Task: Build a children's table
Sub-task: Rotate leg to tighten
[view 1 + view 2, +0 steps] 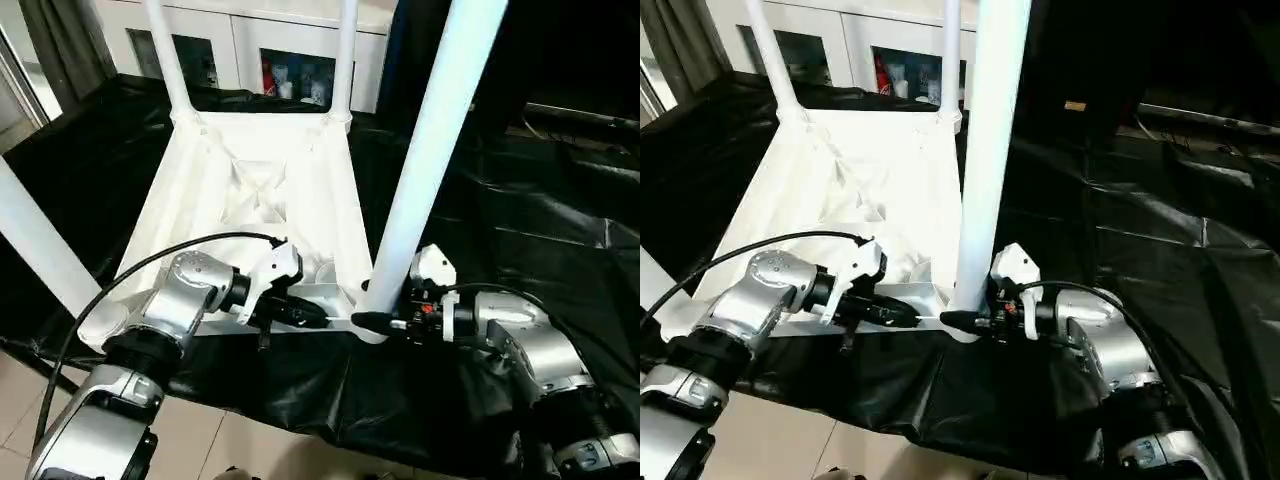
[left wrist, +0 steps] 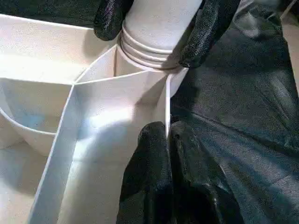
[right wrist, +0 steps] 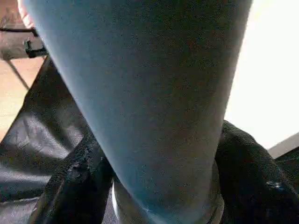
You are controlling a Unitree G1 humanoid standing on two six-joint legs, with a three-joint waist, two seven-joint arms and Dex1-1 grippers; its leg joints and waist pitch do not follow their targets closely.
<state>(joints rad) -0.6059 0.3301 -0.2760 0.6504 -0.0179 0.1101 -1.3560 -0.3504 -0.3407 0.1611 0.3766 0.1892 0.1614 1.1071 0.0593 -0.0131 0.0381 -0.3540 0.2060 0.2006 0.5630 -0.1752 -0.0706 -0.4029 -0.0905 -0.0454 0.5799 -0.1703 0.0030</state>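
Observation:
The children's table lies upside down on black sheeting, its white ribbed top [image 1: 250, 190] facing up. Legs stand at the far left [image 1: 168, 60], far right [image 1: 345, 60] and near left [image 1: 35, 250] corners. A fourth leg [image 1: 430, 150] stands in the near right corner socket [image 2: 140, 60]. My right gripper [image 1: 372, 322] is at the base of this leg, a black finger [image 2: 108, 21] pressed on each side. My left gripper [image 1: 320, 312] is shut on the top's thin near rim wall [image 2: 166, 107], just beside that socket.
Black sheeting [image 1: 520, 200] covers the work surface and hangs over its near edge. Tiled floor [image 1: 250, 440] lies below that. A white cabinet with glass doors [image 1: 250, 40] stands behind the table. A black cable [image 1: 150, 260] loops over my left forearm.

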